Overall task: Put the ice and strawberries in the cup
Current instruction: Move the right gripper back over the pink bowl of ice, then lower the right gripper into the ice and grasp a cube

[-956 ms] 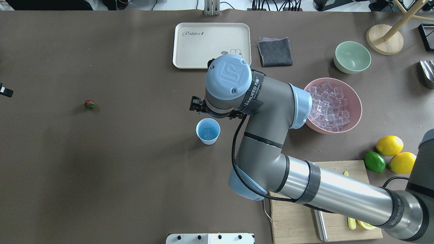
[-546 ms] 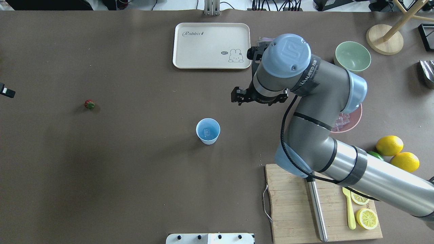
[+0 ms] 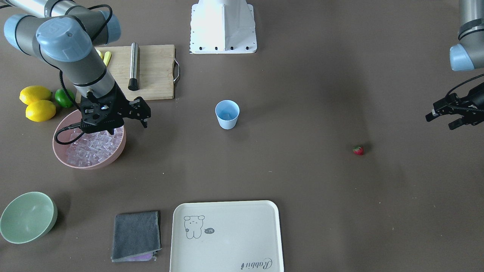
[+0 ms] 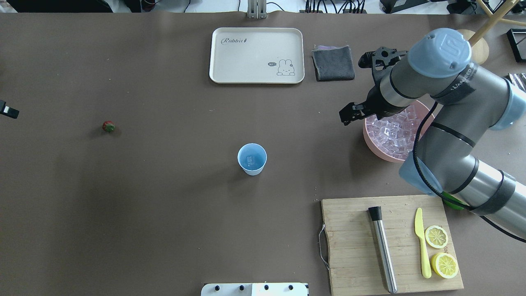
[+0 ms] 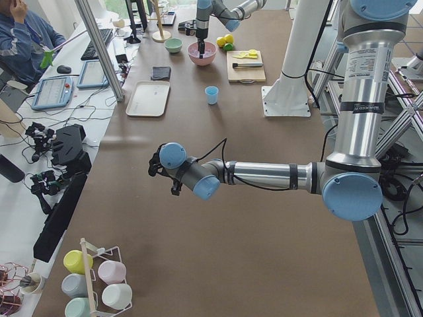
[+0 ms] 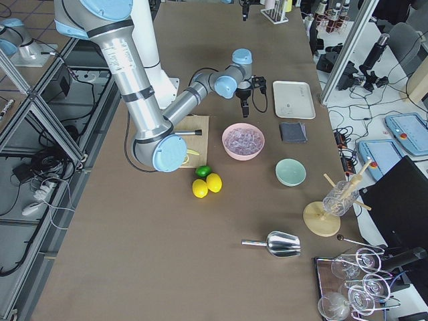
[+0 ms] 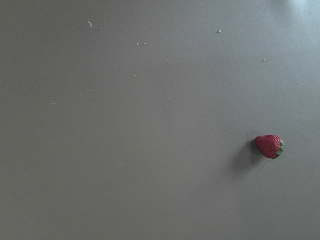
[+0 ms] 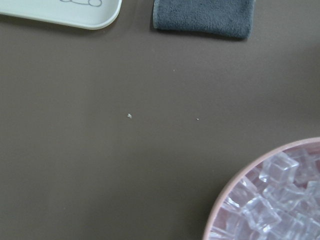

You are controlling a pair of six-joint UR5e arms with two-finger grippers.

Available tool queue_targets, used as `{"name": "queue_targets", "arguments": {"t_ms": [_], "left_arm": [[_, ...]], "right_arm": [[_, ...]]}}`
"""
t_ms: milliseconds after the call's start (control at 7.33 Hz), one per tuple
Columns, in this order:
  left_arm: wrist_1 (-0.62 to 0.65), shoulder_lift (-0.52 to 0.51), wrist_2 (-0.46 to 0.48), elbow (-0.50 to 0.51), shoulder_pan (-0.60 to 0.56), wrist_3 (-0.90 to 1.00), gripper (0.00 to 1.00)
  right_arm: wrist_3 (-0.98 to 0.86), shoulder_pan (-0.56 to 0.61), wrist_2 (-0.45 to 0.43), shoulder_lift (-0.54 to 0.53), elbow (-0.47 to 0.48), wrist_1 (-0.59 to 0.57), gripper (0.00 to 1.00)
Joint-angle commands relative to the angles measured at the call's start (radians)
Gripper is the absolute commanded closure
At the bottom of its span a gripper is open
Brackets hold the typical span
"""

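My long brown table [image 4: 123,226] lies under soft, even light. Along one side stands a white bench [image 5: 20,218] with tablets [image 5: 49,92]; an aluminium post [image 5: 99,49] rises there.

The light blue cup [image 4: 252,158] stands upright mid-table with what looks like a single clear cube in its bottom, though the overhead view is too small to be sure. The strawberry [image 4: 108,126], red with a green top, lies on its side well apart toward the robot's left. The ice [image 4: 394,133] is heaped in the pink bowl [image 4: 378,153] on the right.
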Motion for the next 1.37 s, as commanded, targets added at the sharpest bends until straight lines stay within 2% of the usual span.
{"name": "queue_targets", "arguments": {"t_ms": [0, 273, 683, 819, 956, 1092, 1229], "left_arm": [[0.000, 0.000, 0.002, -0.001, 0.000, 0.000, 0.02], [0.000, 0.000, 0.002, 0.001, 0.000, 0.000, 0.02], [0.000, 0.000, 0.002, -0.001, 0.000, 0.000, 0.02], [0.000, -0.002, 0.002, -0.001, 0.000, 0.000, 0.02], [0.000, -0.002, 0.002, -0.001, 0.000, 0.002, 0.02], [0.000, -0.002, 0.002, -0.002, 0.000, 0.000, 0.02], [0.000, -0.002, 0.002, -0.002, 0.000, 0.000, 0.02]], "right_arm": [[-0.205, 0.034, 0.021, -0.044, -0.001, 0.005, 0.00], [-0.306, 0.057, 0.049, -0.079, -0.014, 0.012, 0.00], [-0.328, 0.059, 0.046, -0.131, -0.011, 0.017, 0.01], [-0.316, 0.057, 0.046, -0.133, -0.015, 0.015, 0.06], [-0.310, 0.057, 0.046, -0.134, -0.015, 0.015, 0.28], [-0.311, 0.056, 0.048, -0.134, -0.024, 0.015, 0.39], [-0.311, 0.056, 0.048, -0.134, -0.028, 0.015, 0.39]]}}
